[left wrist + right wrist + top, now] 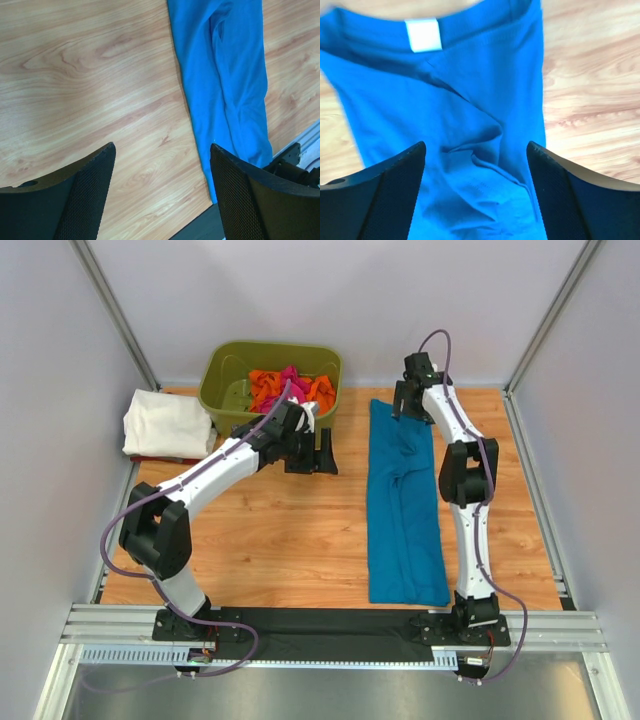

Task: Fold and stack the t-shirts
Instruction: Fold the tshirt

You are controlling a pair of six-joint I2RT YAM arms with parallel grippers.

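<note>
Near edge: the teal-blue t-shirt [405,505] lies on the bench [290,540], right of centre. It is folded lengthwise into a narrow strip running from the near edge toward the far one. We judge the lengthwise fold done and the crosswise fold not yet made. A slanting crease crosses the strip about midway, so it does not lie fully flat.

Mid-bench: the left pincer [312,465] hangs over bare wood, well left of the strip. Its jaws are wide apart and grip nothing. The left wrist view shows only wood between them, with the strip off to one side.

Far end: the right pincer [410,400] is over the collar end of the strip, jaws spread wide and gripping nothing. In its wrist view the white neck label [423,35] lies just beyond the fingertips. We take this as lining up to seize the collar edge. We cannot tell whether the tips touch the cloth.

Far left: the white t-shirt [168,423] sits folded, presumably the start of the stack. A dark red edge shows beneath it, unidentified.

Far centre: the olive tub [270,345] holds the orange t-shirt [265,390] and the pink t-shirt [290,377], crumpled together and unfolded.
</note>
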